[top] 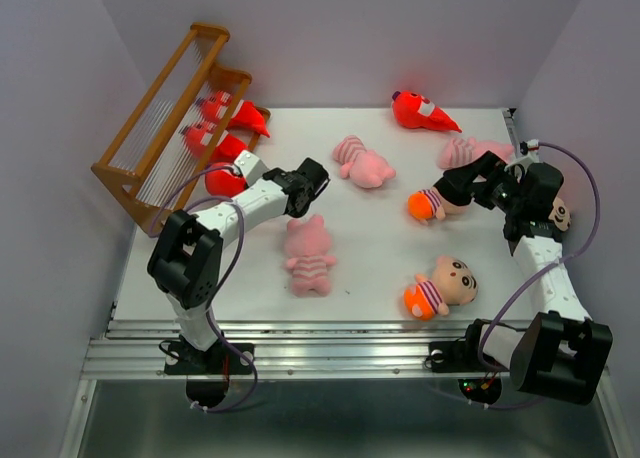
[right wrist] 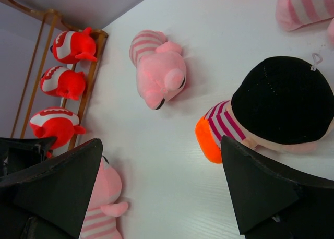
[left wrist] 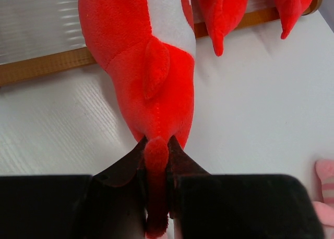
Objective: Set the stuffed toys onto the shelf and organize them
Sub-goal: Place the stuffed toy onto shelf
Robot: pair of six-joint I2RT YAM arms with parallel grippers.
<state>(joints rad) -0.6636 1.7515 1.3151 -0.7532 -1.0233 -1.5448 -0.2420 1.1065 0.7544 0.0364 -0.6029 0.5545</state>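
Lilac walls enclose a white desk (top: 380, 268). The shelf (top: 165, 118) stands tilted along the left wall.

1. Left wrist view: I read the left fingers (left wrist: 128, 163) as clamped on the tail of the held red monster (left wrist: 151, 56). Its body is held up off the desk, head end over the shelf's bottom rail. The top view hides this grip behind the arm.
2. Top view: a second red monster (top: 215, 140) and a third red monster (top: 230, 110) lie in the shelf. A fourth red monster (top: 420, 111) lies well apart from the shelf.
3. Right wrist view: the right fingers (right wrist: 62, 181) are spread wide, gripping nothing. A boy doll (right wrist: 276, 103) lies just beside one finger, and a pink pig (right wrist: 156, 69) lies between it and the shelf.
4. Only the top view shows the second boy doll (top: 440, 286), well apart from the shelf.
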